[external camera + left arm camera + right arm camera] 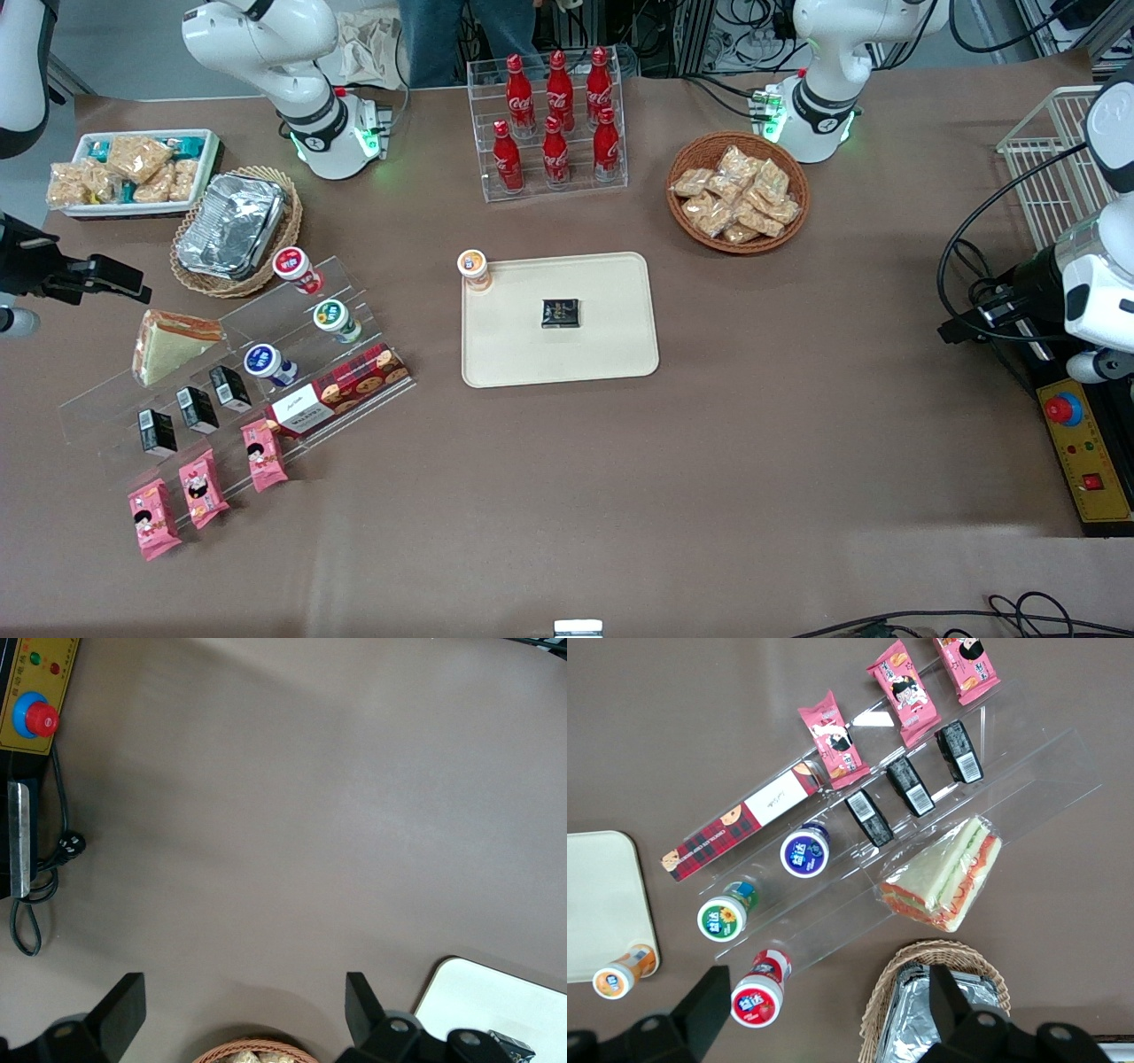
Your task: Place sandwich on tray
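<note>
The sandwich, a cream wedge in clear wrap with an orange-red and green edge, lies on the top step of a clear acrylic stand. It also shows in the right wrist view. The cream tray lies mid-table, well away from the sandwich toward the parked arm's end; its corner shows in the right wrist view. My gripper hangs open and empty above the table, a little farther from the front camera than the sandwich. In its own view the gripper spans the gap between the foil basket and a red-capped cup.
A small black packet and an orange-capped cup sit on the tray. The stand holds capped cups, black packets, pink snacks and a cookie box. A wicker basket with a foil container stands beside it.
</note>
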{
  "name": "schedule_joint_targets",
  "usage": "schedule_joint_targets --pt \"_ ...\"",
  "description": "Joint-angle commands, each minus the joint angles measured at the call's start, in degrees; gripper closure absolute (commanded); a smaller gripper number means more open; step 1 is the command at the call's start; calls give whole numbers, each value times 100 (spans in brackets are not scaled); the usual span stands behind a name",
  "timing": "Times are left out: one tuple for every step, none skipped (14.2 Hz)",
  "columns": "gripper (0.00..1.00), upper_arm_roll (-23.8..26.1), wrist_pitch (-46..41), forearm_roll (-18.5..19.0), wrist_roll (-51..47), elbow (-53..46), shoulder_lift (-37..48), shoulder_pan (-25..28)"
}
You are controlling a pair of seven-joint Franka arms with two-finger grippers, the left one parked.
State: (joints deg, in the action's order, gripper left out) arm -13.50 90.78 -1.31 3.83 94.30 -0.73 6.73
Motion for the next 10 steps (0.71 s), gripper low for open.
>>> schedule_joint_targets --pt "1 14 114 52 4 -88 2 -31" --pt "1 14 115 52 4 -87 -6 -31" --pt "1 23 115 52 -13 -96 -24 -31" --pt "1 23 124 52 -22 -96 -41 -23" --pt "1 23 133 52 -57 -96 -42 -23" --pt "1 23 133 52 -57 -96 -42 -23" --pt "1 14 124 44 -66 -96 -33 -31" --pt "1 14 98 43 -92 -96 -15 -31" --pt "1 14 80 61 -171 -105 -15 -23" --pt "1 5 54 105 -372 -122 -24 -40"
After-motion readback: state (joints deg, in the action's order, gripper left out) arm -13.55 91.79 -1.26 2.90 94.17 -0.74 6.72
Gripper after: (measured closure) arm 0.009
